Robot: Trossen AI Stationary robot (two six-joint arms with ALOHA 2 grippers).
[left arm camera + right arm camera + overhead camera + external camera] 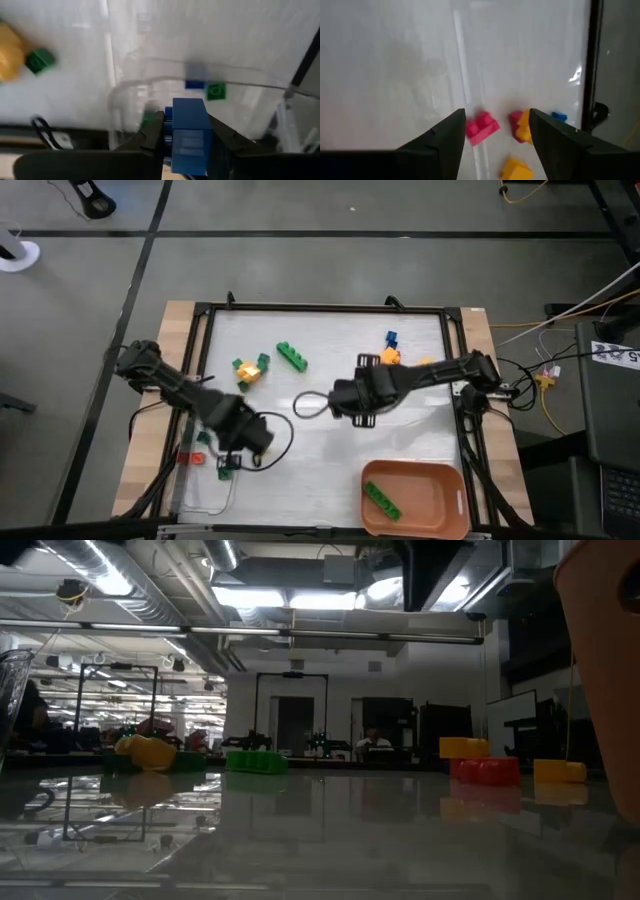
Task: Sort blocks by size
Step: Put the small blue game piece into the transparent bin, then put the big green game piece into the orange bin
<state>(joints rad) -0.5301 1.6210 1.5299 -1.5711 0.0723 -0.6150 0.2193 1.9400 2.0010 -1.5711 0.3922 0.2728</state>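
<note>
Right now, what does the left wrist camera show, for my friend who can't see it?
The left gripper is shut on a blue block. Beyond it, in a clear container, lie a small green block and a blue one.

Bare table (330, 455) between both arms

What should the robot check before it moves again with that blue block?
1. Left pincer shut on the blue block: ok.
2. Block sitting straight between the fingers: ok, it looks upright in the left wrist view.
3. Clear container under the left pincer, with a small green block and a blue one inside: ok.
4. Right pincer open above the red block: ok, nothing held.
5. The two arms apart from each other: ok in the high view.
6. Orange tray holding a long green block: ok. Whether the blue block is lined up over the container's opening: cannot tell.
</note>
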